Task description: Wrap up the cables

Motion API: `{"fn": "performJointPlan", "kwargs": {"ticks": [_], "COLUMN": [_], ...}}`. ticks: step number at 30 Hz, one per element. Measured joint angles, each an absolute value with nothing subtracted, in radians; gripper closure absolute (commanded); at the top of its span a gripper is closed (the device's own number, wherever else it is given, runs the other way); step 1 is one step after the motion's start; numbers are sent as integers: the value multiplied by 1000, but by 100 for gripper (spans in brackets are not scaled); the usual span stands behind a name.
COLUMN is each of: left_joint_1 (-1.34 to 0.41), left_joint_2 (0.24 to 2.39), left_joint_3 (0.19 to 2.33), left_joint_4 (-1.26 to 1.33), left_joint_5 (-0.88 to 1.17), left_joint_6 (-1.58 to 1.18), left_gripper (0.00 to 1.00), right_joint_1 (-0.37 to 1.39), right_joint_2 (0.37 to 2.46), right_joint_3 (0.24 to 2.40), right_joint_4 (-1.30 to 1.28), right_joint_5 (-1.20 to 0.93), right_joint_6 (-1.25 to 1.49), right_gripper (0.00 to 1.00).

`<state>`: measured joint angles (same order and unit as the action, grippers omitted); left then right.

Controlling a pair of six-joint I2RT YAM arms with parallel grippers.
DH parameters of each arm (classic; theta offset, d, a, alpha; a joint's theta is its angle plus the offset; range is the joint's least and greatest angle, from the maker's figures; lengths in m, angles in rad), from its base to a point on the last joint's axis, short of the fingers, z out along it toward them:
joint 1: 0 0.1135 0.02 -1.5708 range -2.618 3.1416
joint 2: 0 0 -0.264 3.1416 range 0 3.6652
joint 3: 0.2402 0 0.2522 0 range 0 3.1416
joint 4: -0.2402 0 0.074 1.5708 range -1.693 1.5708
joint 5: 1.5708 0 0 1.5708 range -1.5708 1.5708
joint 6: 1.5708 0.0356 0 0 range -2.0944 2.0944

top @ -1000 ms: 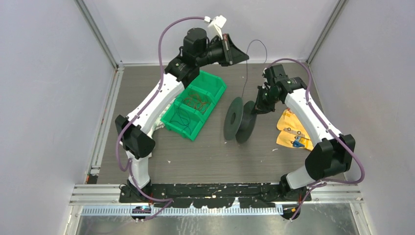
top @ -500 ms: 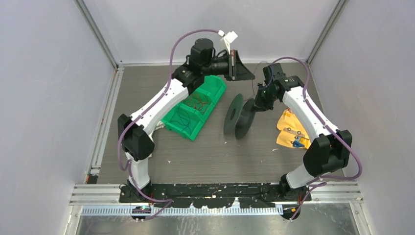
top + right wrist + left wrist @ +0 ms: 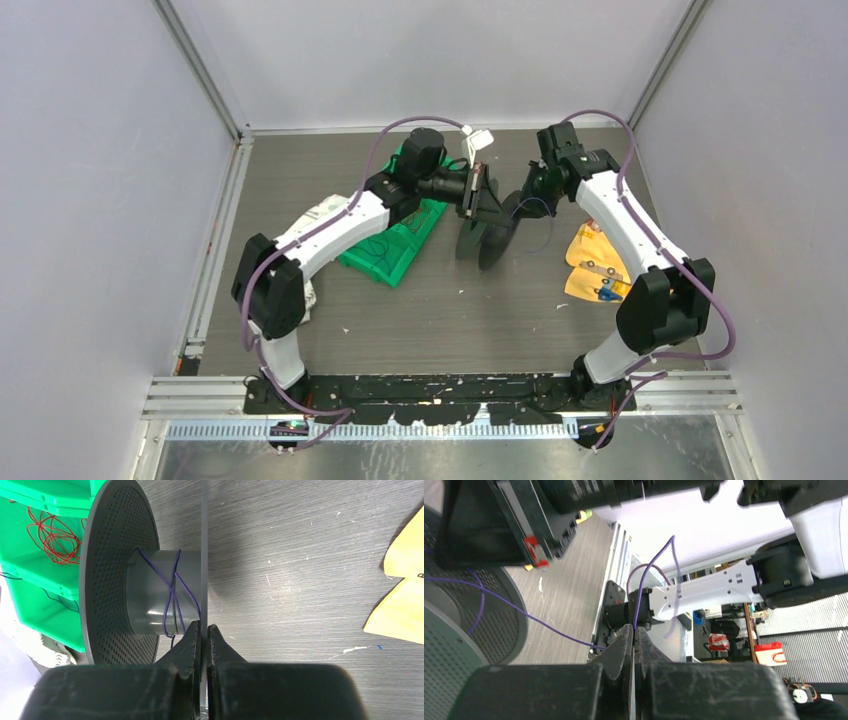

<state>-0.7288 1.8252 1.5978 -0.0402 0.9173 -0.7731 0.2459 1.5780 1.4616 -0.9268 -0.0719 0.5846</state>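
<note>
A black two-flanged spool stands on edge mid-table. A thin dark purple cable is wound a few turns around its grey hub. My right gripper is shut on the spool's thin right flange; it also shows in the top view. My left gripper is shut on the same cable, which runs from its tips down to the spool. It hovers just above the spool's far side in the top view. A slack loop of cable hangs right of the spool.
A green bin with red and dark wires lies left of the spool, partly under my left arm. Yellow bags lie to the right, beside my right arm. Grey walls close in the back and sides.
My left gripper has swung down from high at the back to just above the spool, bringing the cable with it. The right gripper stays on the spool's flange.
</note>
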Motion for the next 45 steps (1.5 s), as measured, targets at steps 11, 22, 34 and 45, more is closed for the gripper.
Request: {"fn": "performJointPlan", "kwargs": {"ticks": [11,22,34,45], "left_joint_1": [-732,-732,-746,-751], "left_joint_2": [1738,1702,1705,1754], "left_joint_3": [1407,1336,1358,1382], "left_joint_4": [-13,-4,-266,-353], "left_joint_5": [950,996,940,884], "left_joint_6": [-758,-752,-570,-519], "left_gripper": [99,99,99,93], "right_joint_1": [198,160,134,133], "right_joint_2": [1578,1576,1542,1522], "right_joint_3": [1462,1454,1442,1441], "right_joint_4": [-904,-892,-883,-882], "right_joint_5": [-76,-76,-78,-90], "right_joint_6": [615,635,644,650], "right_gripper": [99,99,99,99]}}
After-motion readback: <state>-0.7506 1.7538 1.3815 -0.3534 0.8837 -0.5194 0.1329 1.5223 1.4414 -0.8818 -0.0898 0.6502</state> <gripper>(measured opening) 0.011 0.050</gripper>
